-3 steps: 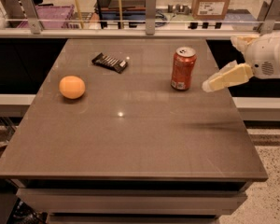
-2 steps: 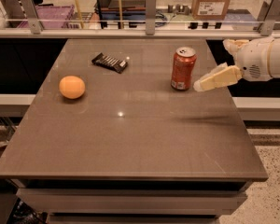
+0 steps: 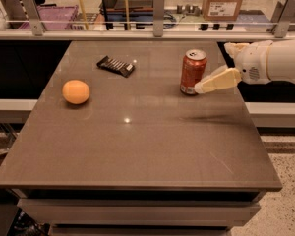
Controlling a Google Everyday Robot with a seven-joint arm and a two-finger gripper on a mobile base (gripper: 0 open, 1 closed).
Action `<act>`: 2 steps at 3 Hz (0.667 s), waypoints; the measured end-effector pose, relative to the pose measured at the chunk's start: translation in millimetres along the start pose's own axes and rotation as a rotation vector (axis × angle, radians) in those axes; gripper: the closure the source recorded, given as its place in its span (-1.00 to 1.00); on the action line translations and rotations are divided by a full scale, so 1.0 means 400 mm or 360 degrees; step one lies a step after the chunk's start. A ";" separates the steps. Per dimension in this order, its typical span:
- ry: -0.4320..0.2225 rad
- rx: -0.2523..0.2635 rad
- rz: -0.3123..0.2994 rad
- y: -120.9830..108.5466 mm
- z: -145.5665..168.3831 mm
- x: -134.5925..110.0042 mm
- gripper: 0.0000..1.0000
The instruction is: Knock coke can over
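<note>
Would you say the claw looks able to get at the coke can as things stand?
Probably yes: the claw sits right beside the base of the upright coke can, with nothing between them.

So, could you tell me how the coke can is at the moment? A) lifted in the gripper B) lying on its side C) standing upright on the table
C: the coke can stands upright on the table, silver top up, with the gripper low beside it, on the side away from the orange.
</note>
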State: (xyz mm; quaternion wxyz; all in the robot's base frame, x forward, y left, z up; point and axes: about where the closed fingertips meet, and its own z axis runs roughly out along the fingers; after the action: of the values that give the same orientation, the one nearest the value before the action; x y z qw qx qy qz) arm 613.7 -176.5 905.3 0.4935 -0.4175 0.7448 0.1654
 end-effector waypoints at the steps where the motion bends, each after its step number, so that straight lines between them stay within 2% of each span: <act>1: -0.0032 -0.0021 0.0009 -0.004 0.030 0.000 -1.00; 2: -0.0085 -0.0038 0.0023 -0.006 0.057 -0.001 -1.00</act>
State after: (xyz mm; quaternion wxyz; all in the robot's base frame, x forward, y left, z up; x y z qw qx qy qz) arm 629.2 -162.7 895.5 0.5071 -0.4134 0.7323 0.1889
